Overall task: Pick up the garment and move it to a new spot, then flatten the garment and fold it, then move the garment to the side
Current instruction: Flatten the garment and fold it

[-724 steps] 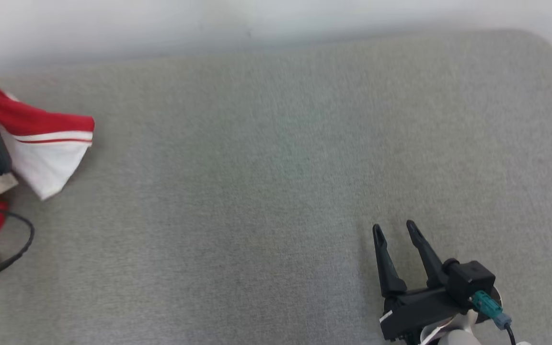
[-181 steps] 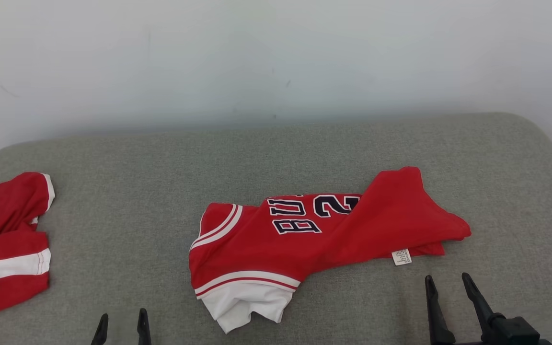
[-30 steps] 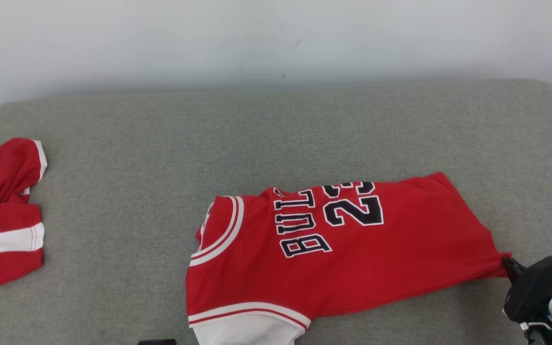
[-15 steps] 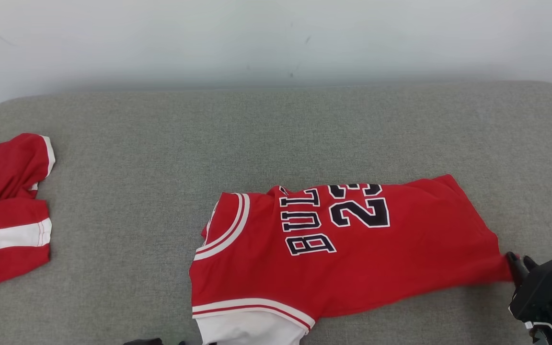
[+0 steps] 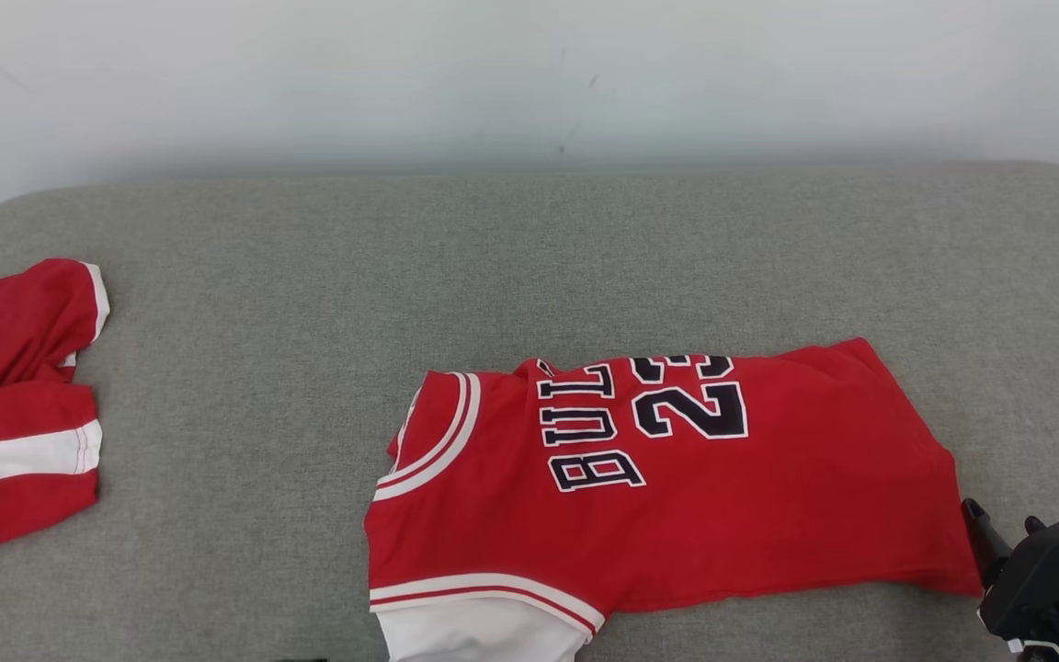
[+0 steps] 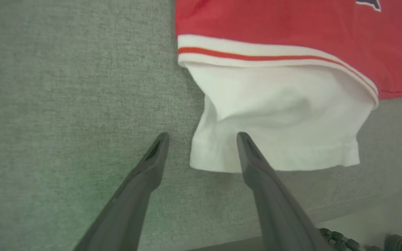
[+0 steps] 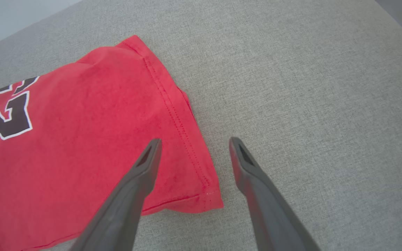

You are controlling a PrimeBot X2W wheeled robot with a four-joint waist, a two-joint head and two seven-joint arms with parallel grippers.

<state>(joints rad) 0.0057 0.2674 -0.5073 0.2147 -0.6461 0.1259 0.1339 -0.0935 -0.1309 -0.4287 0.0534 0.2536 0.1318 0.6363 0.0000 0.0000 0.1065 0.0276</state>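
Observation:
The garment (image 5: 667,478), a red jersey with dark lettering and a white sleeve (image 5: 479,639), lies spread out right of centre on the grey cushion (image 5: 309,276). My right gripper (image 5: 1000,517) stands open just off the jersey's right hem corner. In the right wrist view the right gripper (image 7: 194,140) straddles that hem corner (image 7: 201,195) without gripping it. My left gripper (image 6: 202,136) is open over the near left corner of the white sleeve (image 6: 274,115), its right finger (image 6: 257,164) overlapping the sleeve's hem.
A second red and white garment (image 5: 15,405) lies bunched at the cushion's left edge. A pale wall (image 5: 529,83) runs behind the cushion. The cushion's front edge and pale floor (image 6: 361,223) show close behind the left gripper.
Both grippers have opened and let go of the garment. Its right hem corner, stretched toward the right gripper before, now lies flat. The head camera shifted slightly.

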